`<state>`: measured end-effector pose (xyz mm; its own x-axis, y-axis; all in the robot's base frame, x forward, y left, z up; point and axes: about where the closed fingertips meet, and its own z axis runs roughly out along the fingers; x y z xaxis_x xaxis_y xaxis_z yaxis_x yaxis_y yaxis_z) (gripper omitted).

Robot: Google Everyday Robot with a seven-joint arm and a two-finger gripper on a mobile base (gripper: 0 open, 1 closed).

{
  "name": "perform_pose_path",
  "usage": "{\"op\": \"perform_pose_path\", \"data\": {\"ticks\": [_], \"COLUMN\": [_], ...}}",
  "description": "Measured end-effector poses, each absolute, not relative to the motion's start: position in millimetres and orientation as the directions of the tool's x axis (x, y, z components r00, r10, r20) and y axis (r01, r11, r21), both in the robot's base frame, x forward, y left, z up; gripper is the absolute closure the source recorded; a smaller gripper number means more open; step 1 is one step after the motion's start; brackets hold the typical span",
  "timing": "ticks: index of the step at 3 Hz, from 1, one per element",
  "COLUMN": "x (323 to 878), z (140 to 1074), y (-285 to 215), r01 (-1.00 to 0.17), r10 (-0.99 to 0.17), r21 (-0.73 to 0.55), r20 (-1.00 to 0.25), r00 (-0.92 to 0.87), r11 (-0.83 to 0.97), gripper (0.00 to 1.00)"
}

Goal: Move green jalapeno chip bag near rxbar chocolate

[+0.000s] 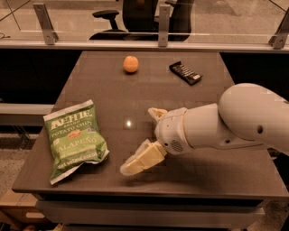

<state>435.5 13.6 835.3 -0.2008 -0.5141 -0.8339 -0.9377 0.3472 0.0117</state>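
Observation:
The green jalapeno chip bag (74,139) lies flat on the front left of the dark table (113,94). The rxbar chocolate (185,73), a small black wrapper with white lines, lies at the far right of the table. My gripper (139,140) hangs over the table's front middle, just right of the bag and not touching it. Its two pale fingers (141,159) are spread wide apart with nothing between them. The white arm (235,119) reaches in from the right.
A round orange fruit (131,64) sits at the far middle of the table, left of the bar. Behind the table runs a glass railing with metal posts (163,23) and an office chair (135,13) beyond it.

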Motion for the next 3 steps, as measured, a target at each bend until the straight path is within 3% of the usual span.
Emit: {"op": "perform_pose_path", "data": {"ticks": [3], "x": [427], "z": [822], "y": [41], "r01": [-0.963], "r10": [-0.478], "r21": [0.124], "r20": [-0.849], "r00": [-0.227], "r11": [0.237], "gripper": [0.00]}}
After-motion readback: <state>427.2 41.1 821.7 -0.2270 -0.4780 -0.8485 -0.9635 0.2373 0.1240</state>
